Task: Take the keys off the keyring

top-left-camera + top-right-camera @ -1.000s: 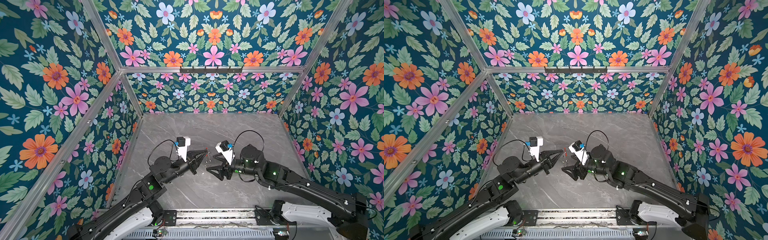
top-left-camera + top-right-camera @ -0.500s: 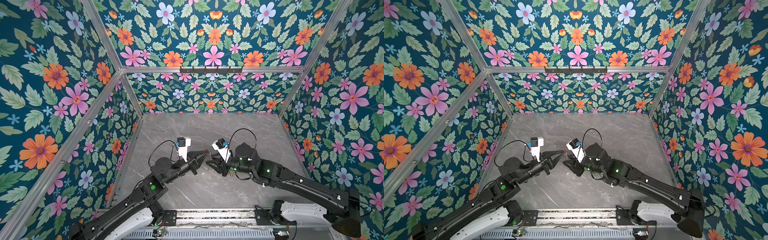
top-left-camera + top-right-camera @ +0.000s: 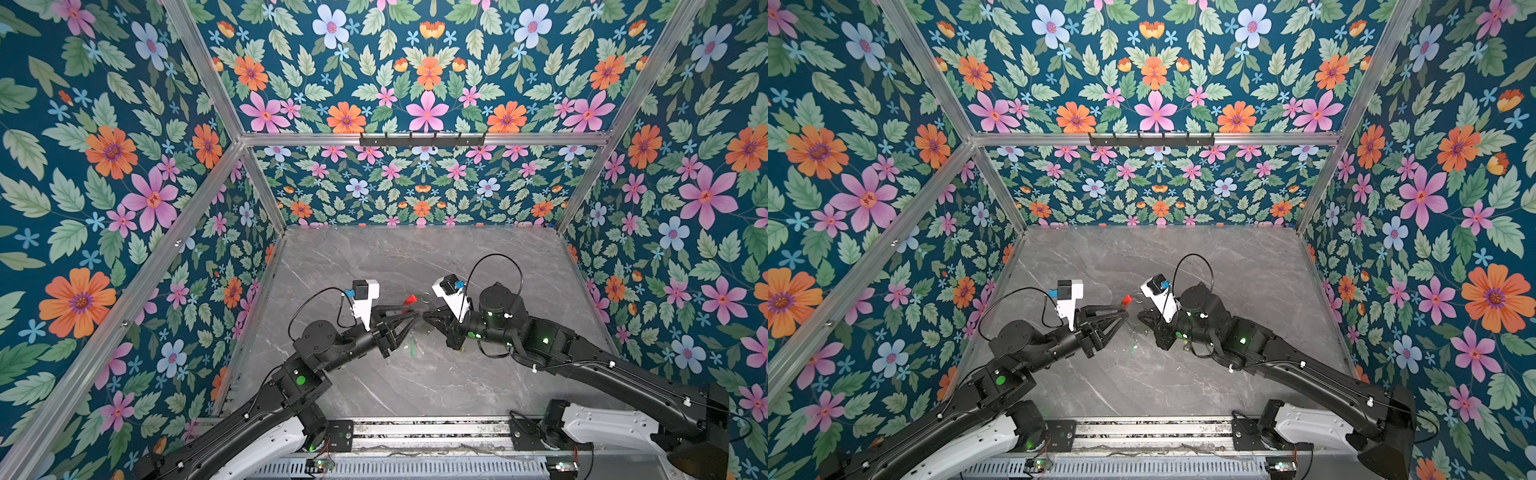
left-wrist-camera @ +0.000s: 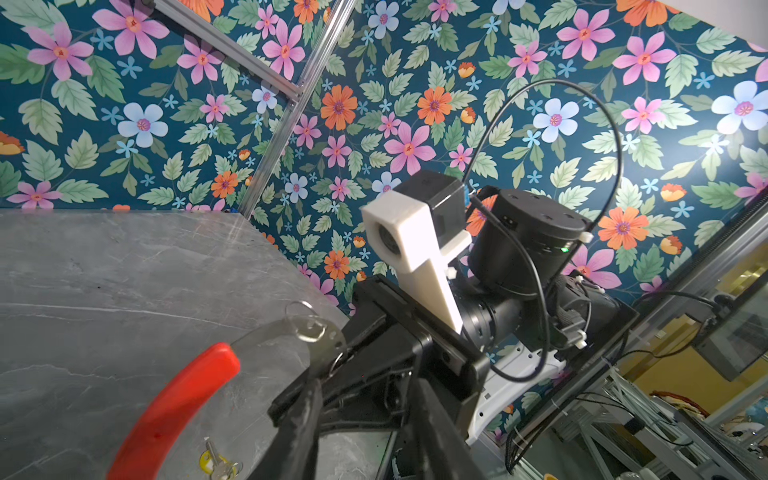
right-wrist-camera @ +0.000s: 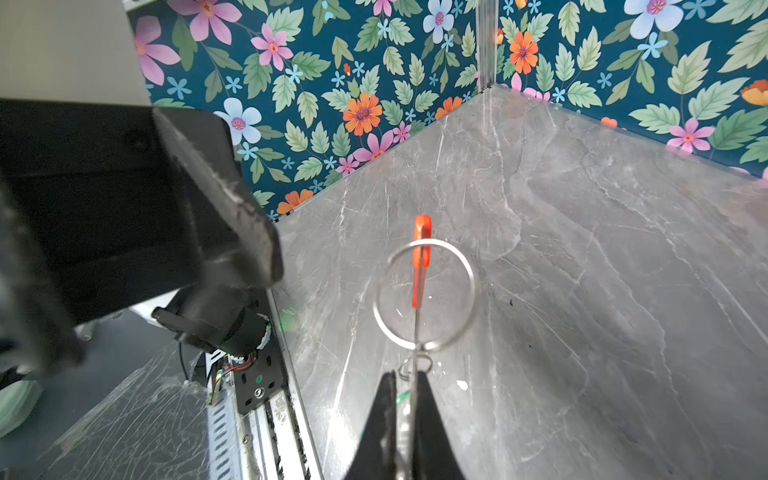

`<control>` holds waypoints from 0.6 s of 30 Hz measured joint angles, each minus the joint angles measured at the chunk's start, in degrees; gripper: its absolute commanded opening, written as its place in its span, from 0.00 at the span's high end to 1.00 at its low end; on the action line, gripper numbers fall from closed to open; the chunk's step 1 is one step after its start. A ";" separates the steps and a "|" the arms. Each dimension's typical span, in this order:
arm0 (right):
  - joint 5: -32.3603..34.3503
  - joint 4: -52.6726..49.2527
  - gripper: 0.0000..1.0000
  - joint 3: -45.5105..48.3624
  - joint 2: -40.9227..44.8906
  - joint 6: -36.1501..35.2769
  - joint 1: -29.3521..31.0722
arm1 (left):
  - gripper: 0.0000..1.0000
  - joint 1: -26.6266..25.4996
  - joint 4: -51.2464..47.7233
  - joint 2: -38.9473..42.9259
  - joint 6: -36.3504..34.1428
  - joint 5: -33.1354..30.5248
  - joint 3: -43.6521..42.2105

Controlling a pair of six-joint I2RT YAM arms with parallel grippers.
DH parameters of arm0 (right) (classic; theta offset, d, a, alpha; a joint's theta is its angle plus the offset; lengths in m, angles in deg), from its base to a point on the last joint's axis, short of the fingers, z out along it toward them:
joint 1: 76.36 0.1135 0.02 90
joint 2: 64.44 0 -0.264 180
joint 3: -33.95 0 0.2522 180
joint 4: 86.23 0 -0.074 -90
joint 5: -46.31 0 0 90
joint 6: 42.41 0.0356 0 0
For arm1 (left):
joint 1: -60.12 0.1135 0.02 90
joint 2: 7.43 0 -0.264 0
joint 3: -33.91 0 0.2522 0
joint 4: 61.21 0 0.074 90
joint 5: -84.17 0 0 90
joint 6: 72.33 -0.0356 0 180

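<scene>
The keyring (image 3: 420, 309) is off the table between both grippers; its red segment (image 3: 410, 299) (image 3: 1126, 300) points up, with a small silver loop (image 3: 426, 297) beside it. My right gripper (image 3: 429, 319) (image 5: 406, 380) is shut on the ring's thin rim, and the silver loop (image 5: 424, 295) and red segment (image 5: 422, 249) stand just past its tips. My left gripper (image 3: 409, 316) (image 4: 365, 399) is open with its fingers apart beside the red segment (image 4: 178, 407). A green-tagged key (image 3: 412, 347) (image 3: 1133, 347) lies on the table under the grippers. A yellow-headed key (image 4: 216, 461) also lies on the table.
The grey marble table (image 3: 415, 257) is enclosed by floral walls on three sides. A metal rail with both arm bases (image 3: 415, 432) runs along its front edge. A black hook bar (image 3: 422, 139) hangs on the back wall.
My right gripper moved slightly toward the back wall and shut on the ring. My left gripper, shut on the ring before, has opened.
</scene>
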 measured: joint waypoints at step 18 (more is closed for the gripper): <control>-36.50 -8.26 1.00 -3.76 3.91 -3.56 -8.48 | 0.43 0.02 -7.32 4.28 -8.79 7.65 -2.56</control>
